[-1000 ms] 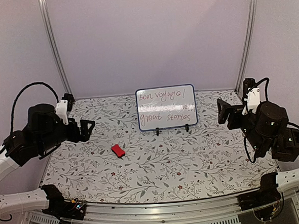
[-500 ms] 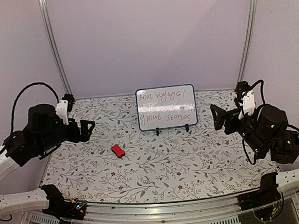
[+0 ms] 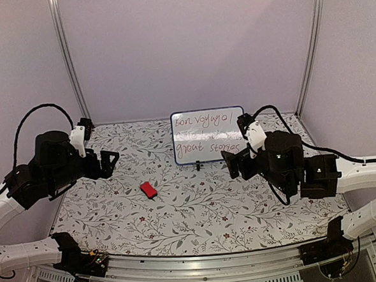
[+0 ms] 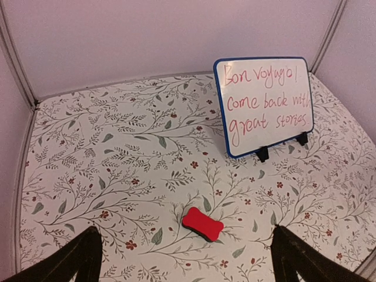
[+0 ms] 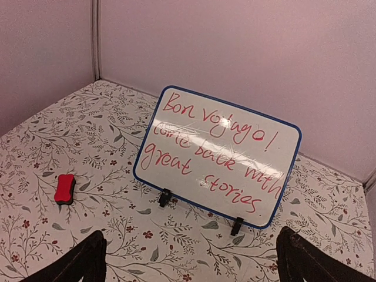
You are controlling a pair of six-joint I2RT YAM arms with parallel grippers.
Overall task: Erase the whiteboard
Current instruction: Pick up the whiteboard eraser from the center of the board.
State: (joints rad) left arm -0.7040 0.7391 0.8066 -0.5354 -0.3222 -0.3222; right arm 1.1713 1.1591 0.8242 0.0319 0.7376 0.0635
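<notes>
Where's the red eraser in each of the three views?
Top external: red eraser left of centre, nearer the arms than the whiteboard and to its left.
Left wrist: red eraser low centre; whiteboard upper right.
Right wrist: red eraser far left, below mid-height; whiteboard at centre.
Shared landmark: the whiteboard with red handwriting, standing on two black feet.

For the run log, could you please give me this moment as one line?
whiteboard: upright, red writing unerased | red eraser: lying on table, ungripped | left gripper: open, empty | right gripper: open, empty, facing whiteboard
</notes>
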